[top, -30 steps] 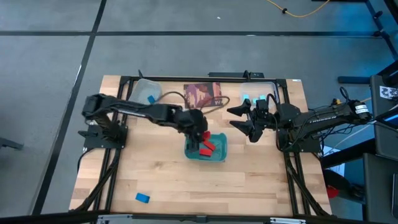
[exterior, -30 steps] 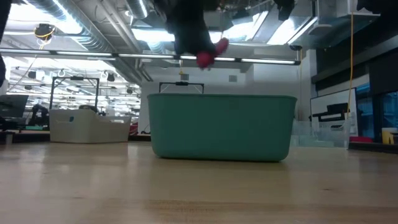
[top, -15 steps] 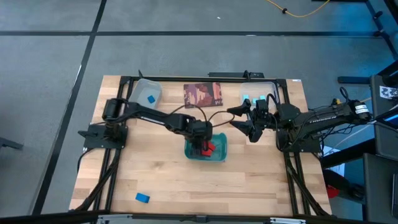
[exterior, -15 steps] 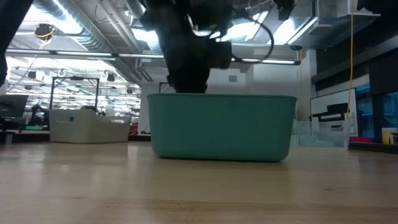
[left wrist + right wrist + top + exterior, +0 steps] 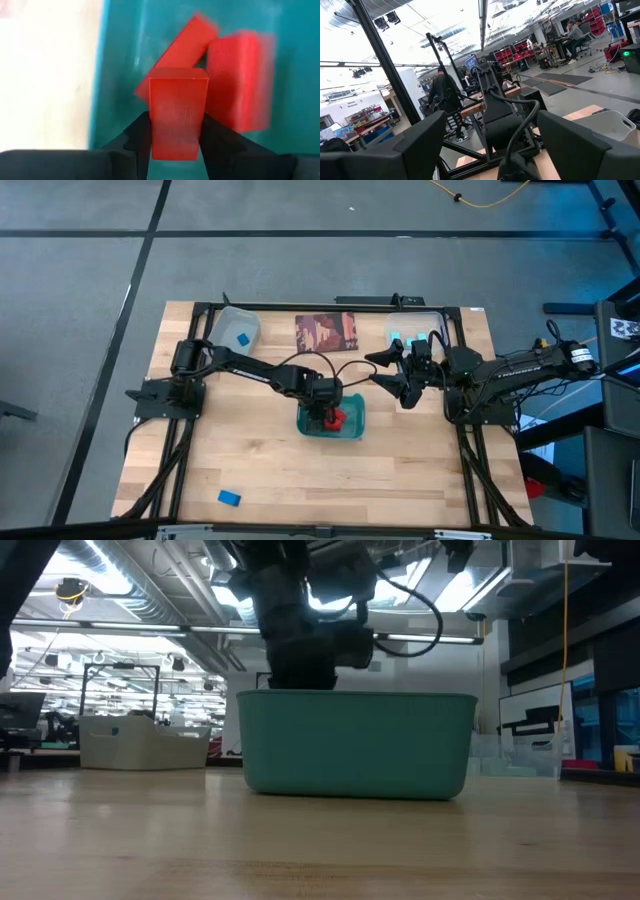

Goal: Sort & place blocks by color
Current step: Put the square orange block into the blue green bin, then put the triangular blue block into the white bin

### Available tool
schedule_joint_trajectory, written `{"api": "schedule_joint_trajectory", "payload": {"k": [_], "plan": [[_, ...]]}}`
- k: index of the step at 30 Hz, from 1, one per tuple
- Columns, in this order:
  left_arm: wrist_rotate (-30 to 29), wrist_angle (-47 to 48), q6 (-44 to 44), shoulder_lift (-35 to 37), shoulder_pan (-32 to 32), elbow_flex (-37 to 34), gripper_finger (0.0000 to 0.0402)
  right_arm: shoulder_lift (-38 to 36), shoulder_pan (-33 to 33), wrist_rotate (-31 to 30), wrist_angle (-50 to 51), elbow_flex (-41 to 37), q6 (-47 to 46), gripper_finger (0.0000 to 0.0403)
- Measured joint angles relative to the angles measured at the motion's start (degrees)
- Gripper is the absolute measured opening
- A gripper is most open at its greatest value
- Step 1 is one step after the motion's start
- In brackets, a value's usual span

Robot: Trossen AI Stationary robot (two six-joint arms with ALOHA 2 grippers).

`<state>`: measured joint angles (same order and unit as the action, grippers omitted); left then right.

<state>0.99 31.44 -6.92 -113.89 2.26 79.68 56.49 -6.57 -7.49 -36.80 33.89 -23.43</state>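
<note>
My left gripper (image 5: 327, 418) is down inside the teal tray (image 5: 352, 430), shut on a red block (image 5: 177, 112). Two more red blocks (image 5: 240, 80) lie on the tray floor below it, one leaning across the other. In the low view the tray wall (image 5: 355, 745) hides the fingers and the blocks. My right gripper (image 5: 385, 375) hangs open to the right of the tray, touching nothing. A blue block (image 5: 229, 498) lies flat on the table near its near left corner. My left gripper pinches the red block between its two fingers (image 5: 137, 137), one on each long side (image 5: 155, 125). It comes from above, pointing down into the tray. The block is held above the two red blocks on the tray floor; whether it touches them I cannot tell.
A clear container at the far left (image 5: 236, 328) holds a blue block (image 5: 241, 338). Another clear container at the far right (image 5: 420, 330) holds cyan blocks (image 5: 399, 340). A brownish-red printed card (image 5: 326, 331) lies between them. Bare wood shows along the near side of the table.
My left gripper has carried the red block from above the tray straight down into it. The block has dropped below the tray wall in the low view. The gripper has stayed shut.
</note>
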Motion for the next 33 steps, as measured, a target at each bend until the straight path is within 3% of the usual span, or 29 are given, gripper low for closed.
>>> {"api": "schedule_joint_trajectory", "payload": {"k": [6,25,29,33], "plan": [[-0.09,0.37,-0.02,-0.23,0.07,-0.22,0.0167,0.00,0.02,0.00,-0.01,0.00,0.02,0.0318],[3.59,2.05,-3.04,0.63,-0.69,-0.13,0.0243,0.00,0.02,0.00,0.00,0.00,-0.01,0.0318],[5.14,7.61,-3.22,4.36,-1.45,0.73,0.0243,0.00,0.02,0.00,0.13,0.00,-0.01,0.0318],[3.57,8.82,-2.56,12.39,-1.41,0.84,0.0241,0.00,0.02,0.00,1.07,0.00,1.05,0.0318]]}}
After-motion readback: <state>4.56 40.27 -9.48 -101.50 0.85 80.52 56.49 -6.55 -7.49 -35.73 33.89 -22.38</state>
